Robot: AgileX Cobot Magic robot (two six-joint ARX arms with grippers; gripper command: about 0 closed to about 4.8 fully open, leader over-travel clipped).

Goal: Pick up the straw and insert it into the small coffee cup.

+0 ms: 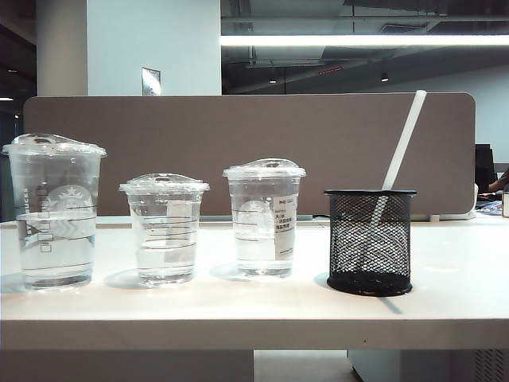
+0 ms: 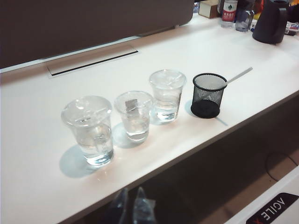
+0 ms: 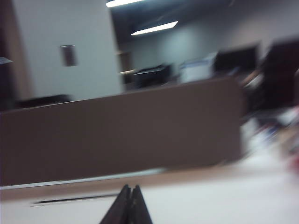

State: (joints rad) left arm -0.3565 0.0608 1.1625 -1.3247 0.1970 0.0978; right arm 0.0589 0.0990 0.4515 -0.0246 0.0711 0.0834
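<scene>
The straw [image 1: 404, 143] leans in a black mesh holder [image 1: 371, 239] at the right of the row; the left wrist view shows the straw [image 2: 239, 75] sticking out of the holder [image 2: 208, 93]. The small coffee cup [image 1: 165, 231], squat with a domed lid, stands second from the left, between two taller cups, and the small cup [image 2: 134, 114] is also in the left wrist view. My left gripper [image 2: 132, 205] hangs shut and empty above table height, just outside the near edge, well short of the cups. My right gripper [image 3: 130, 187] is shut and empty, pointing level over the tabletop toward the partition. Neither gripper shows in the exterior view.
A tall logo cup [image 1: 54, 211] stands at the far left and a medium labelled cup [image 1: 264, 219] between the small cup and the holder. A brown partition [image 1: 246, 151] runs along the back. Bottles and a dark jug [image 2: 270, 21] stand at the far corner.
</scene>
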